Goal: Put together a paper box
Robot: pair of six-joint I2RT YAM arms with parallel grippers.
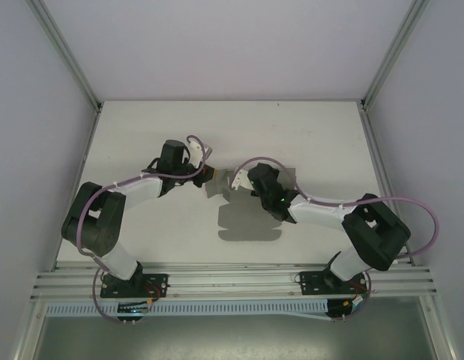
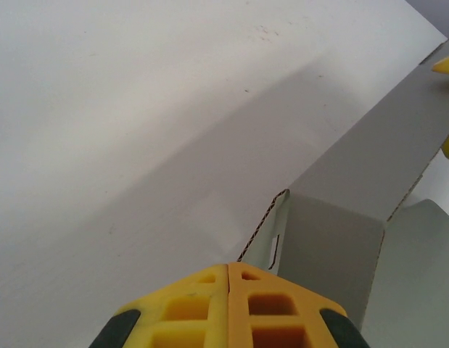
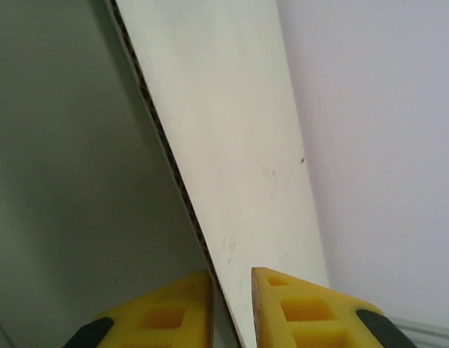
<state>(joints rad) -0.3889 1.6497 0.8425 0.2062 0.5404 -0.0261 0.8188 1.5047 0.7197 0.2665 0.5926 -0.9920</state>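
Observation:
The paper box (image 1: 250,221) is a thin grey die-cut sheet lying in the middle of the table, with its far flaps lifted between the two arms. My left gripper (image 1: 209,175) is at the sheet's far left corner. In the left wrist view it (image 2: 228,265) is shut, and the corrugated edge of a raised flap (image 2: 333,246) runs into its tips. My right gripper (image 1: 239,180) is open astride another raised flap (image 3: 64,181). Its left finger (image 3: 173,304) lies against the grey face, and its right finger (image 3: 297,304) stands a little off the edge.
The white table (image 1: 306,135) stretches behind the sheet, enclosed by pale walls with metal posts at the back corners. An aluminium rail (image 1: 232,281) carries the arm bases along the near edge.

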